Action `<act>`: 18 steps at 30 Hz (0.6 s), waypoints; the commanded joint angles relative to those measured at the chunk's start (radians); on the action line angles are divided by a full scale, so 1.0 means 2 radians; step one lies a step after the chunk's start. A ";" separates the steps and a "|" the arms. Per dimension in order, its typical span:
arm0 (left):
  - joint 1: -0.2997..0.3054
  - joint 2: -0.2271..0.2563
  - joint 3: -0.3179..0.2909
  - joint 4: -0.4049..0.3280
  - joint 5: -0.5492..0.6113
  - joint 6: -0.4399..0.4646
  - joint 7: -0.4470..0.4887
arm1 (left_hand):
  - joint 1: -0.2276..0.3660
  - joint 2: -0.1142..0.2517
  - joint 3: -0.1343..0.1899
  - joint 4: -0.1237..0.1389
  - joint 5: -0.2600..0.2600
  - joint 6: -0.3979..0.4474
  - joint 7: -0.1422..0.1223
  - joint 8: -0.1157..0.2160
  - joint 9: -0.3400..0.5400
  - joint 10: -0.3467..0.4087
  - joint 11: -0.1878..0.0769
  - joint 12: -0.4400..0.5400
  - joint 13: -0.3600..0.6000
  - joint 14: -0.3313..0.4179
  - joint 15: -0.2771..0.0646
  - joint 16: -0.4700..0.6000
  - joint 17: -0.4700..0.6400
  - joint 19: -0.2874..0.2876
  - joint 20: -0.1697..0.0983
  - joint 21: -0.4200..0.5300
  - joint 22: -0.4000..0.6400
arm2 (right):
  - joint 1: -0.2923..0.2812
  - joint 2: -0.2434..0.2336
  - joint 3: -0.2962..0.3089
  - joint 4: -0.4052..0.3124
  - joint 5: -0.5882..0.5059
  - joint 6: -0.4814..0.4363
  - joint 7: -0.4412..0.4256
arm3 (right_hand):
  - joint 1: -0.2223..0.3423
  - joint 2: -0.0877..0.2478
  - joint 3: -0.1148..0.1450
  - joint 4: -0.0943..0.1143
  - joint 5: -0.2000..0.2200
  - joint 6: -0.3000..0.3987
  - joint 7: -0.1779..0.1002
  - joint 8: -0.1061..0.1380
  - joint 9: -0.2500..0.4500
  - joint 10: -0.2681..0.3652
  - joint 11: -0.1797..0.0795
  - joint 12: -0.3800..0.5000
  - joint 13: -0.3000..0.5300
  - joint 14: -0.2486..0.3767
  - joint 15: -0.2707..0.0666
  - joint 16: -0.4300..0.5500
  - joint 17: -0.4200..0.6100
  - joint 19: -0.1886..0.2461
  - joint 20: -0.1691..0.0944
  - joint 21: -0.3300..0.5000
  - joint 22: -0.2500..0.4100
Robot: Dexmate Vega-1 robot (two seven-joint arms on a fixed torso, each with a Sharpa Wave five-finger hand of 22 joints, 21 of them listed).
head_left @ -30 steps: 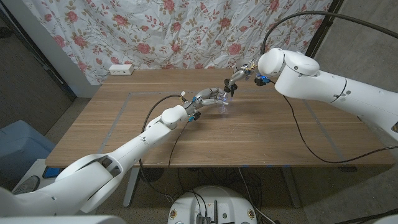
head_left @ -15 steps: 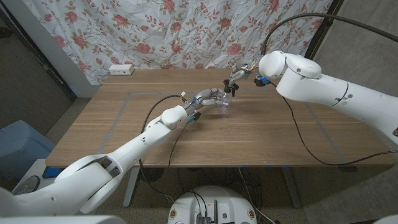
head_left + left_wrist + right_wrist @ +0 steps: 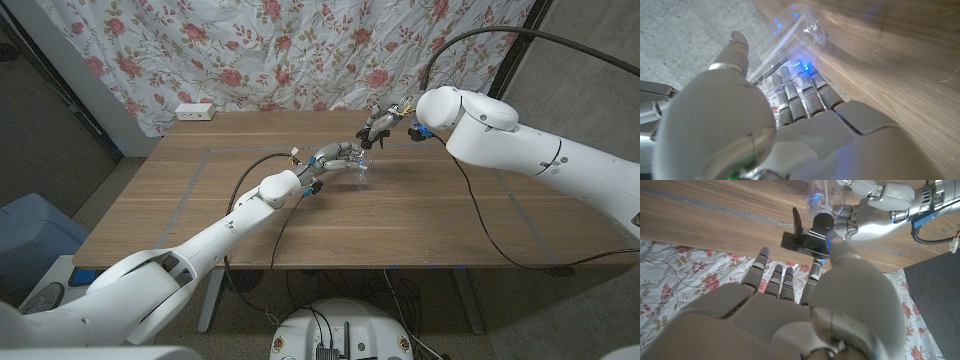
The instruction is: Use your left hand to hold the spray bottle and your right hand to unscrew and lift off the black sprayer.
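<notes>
While the left hand [image 3: 335,156] fingers wrap the clear spray bottle [image 3: 360,169] on the worktop [image 3: 200,200], the right hand [image 3: 380,127] fingers pinch its black sprayer [image 3: 810,236].

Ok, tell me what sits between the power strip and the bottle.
Bare tabletop, by the head view, from the power strip to the bottle in the left hand.

no legible text, label, brand, number or sign found in any view. the spray bottle [image 3: 826,197] is clear and carries no readable marking; the black sprayer [image 3: 810,235] shows none either. the white power strip [image 3: 195,111] at the table's far edge is too small to read. the floral cloth [image 3: 300,50] behind the table bears a printed rose pattern only, no lettering.
</notes>
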 commanded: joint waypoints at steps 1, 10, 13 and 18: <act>0.005 0.004 -0.002 -0.010 0.001 0.004 0.003 | 0.008 0.062 0.002 0.002 0.002 0.024 -0.019 0.110 0.001 0.058 -0.051 0.004 0.072 0.004 -0.068 -0.002 0.002 0.004 0.000 0.002 0.002 | -0.032 0.000 0.026 0.002 0.008 0.021 -0.028 | 0.014 -0.003 0.004 0.002 0.003 0.018 -0.010 0.007 0.000 0.005 -0.013 0.004 0.001 0.002 -0.008 0.004 0.003 0.004 -0.008 0.002 0.001; 0.008 0.006 -0.002 -0.014 0.000 0.007 0.003 | 0.008 0.062 0.002 0.002 0.002 0.024 -0.020 0.111 0.000 0.058 -0.051 0.004 0.072 0.005 -0.068 -0.003 0.002 0.004 0.000 0.002 0.002 | -0.062 0.004 0.048 0.005 0.011 0.037 -0.062 | 0.033 -0.002 0.003 0.005 0.003 0.065 -0.026 0.024 -0.003 0.024 -0.035 0.008 0.002 0.015 -0.028 0.014 0.009 0.012 -0.018 0.003 0.001; 0.009 0.007 -0.002 -0.016 0.001 0.007 0.004 | 0.008 0.062 0.002 0.002 0.002 0.024 -0.020 0.111 0.000 0.058 -0.051 0.004 0.072 0.005 -0.068 -0.003 0.002 0.004 0.000 0.002 0.002 | -0.068 0.005 0.052 0.006 0.011 0.041 -0.068 | 0.036 -0.002 0.003 0.005 0.003 0.076 -0.026 0.028 -0.004 0.027 -0.037 0.008 0.002 0.017 -0.032 0.015 0.010 0.014 -0.021 0.004 0.001; 0.009 0.007 -0.002 -0.017 0.001 0.007 0.005 | 0.008 0.062 0.002 0.002 0.002 0.025 -0.020 0.112 0.000 0.058 -0.050 0.004 0.073 0.005 -0.068 -0.004 0.002 0.004 0.000 0.002 0.002 | -0.081 0.007 0.062 0.007 0.010 0.048 -0.085 | 0.042 -0.002 0.000 0.006 0.003 0.105 -0.027 0.039 -0.006 0.038 -0.043 0.010 0.001 0.024 -0.039 0.021 0.013 0.019 -0.024 0.004 0.001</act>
